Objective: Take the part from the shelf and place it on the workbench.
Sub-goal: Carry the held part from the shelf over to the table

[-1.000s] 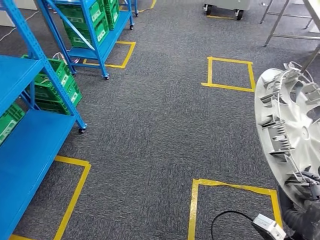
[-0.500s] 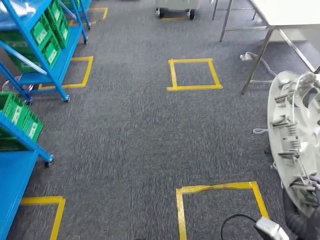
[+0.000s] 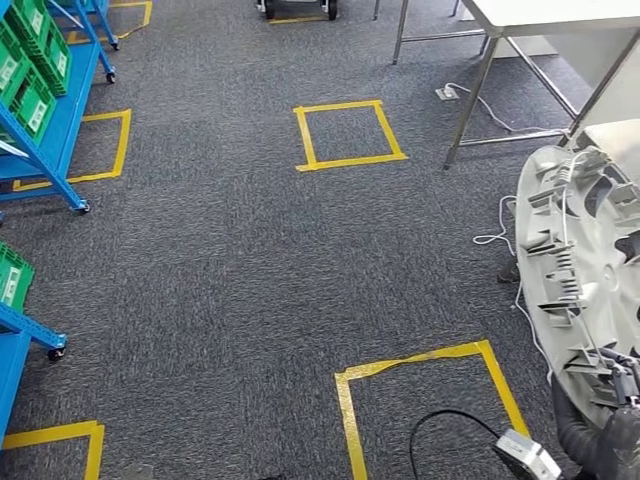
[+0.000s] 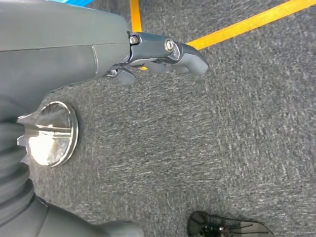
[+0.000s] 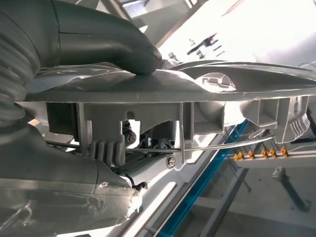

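Grey ribbed plastic wheel cover stays pinched at its rim in the right hand; the left hand hangs empty, fingers loosely out. View has swung from blue shelves toward the white-topped workbench (carrying underway, placement pending).

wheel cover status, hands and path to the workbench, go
Right hand grips the grey wheel cover at its rim. Left hand holds nothing, fingers apart over carpet. Workbench ahead right; white cable on the floor beside its legs.
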